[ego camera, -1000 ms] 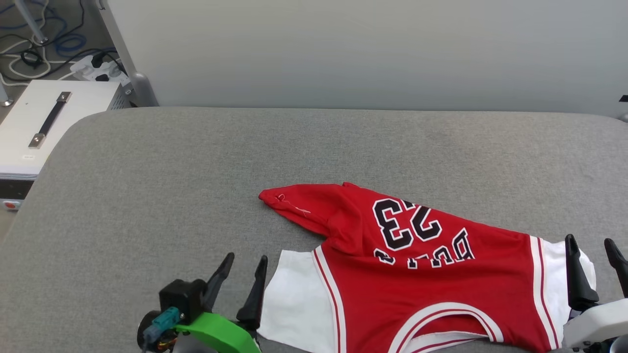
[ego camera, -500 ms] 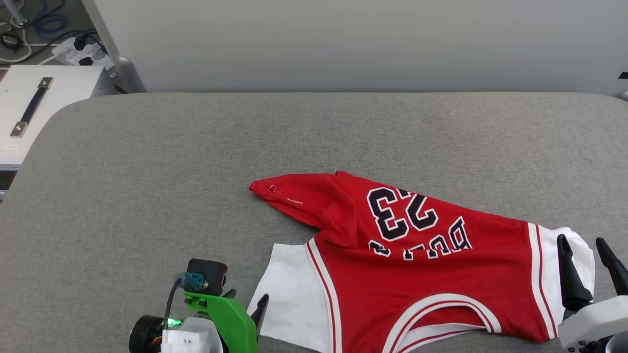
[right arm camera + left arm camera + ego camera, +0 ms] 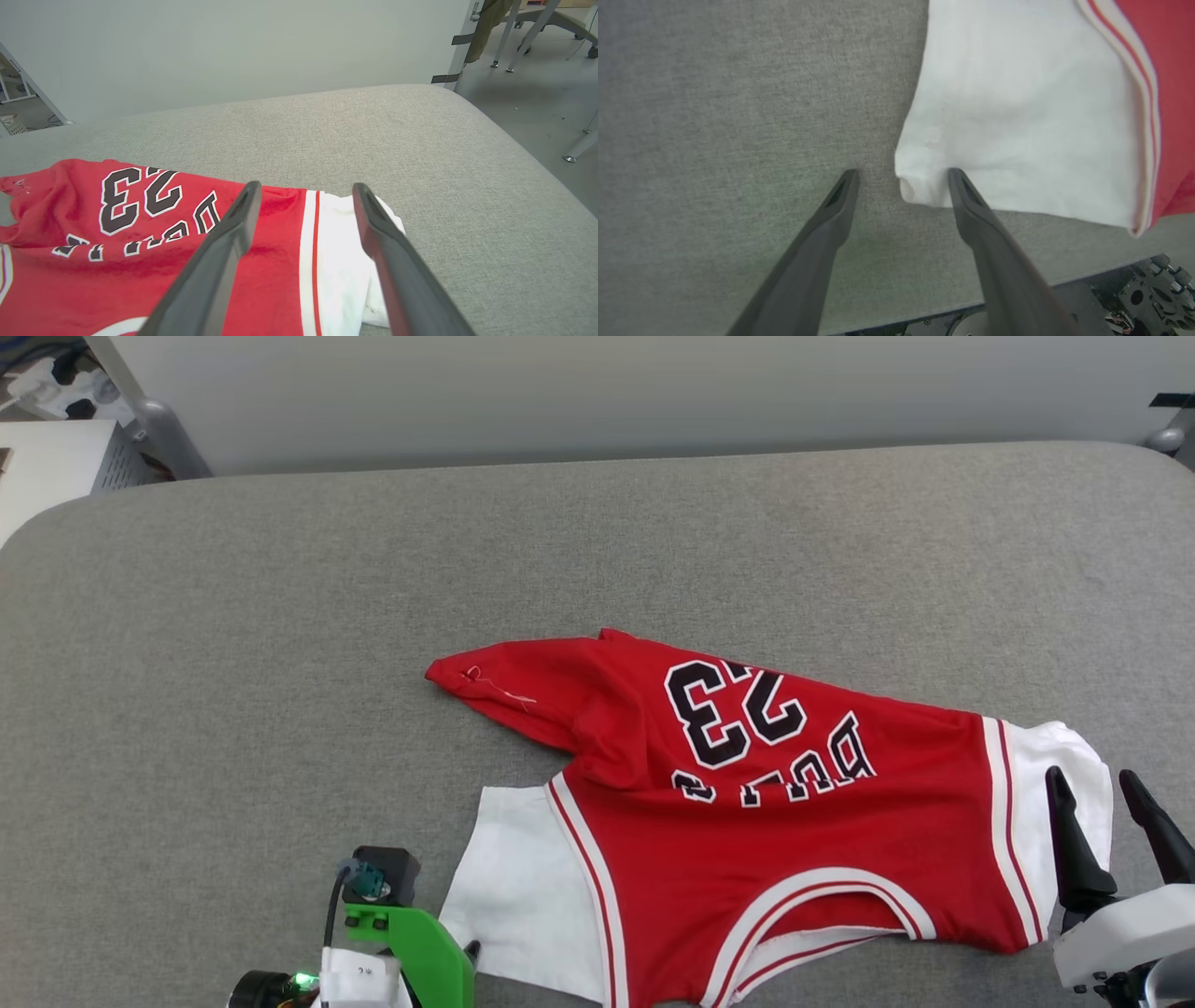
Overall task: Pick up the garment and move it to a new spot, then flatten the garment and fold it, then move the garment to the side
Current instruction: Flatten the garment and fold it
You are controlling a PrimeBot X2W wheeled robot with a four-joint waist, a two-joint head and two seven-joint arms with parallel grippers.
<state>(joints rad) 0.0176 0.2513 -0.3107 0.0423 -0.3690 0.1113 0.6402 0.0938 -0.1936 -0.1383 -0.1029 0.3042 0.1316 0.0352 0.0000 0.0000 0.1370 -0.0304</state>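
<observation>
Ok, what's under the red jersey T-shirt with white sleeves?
The red jersey T-shirt lies directly on the grey fabric tabletop, which shows around it. Nothing pokes out from beneath. Its underside and the tabletop below it are covered.

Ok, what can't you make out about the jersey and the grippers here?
- Left wrist view: whether the open left gripper touches the white sleeve; the picture is soft there.
- Head view: its fingers are mostly hidden behind the green mount.
- Head view: a fold swallows part of the lettering on the garment; the bottom edge cuts off its near edge.
</observation>
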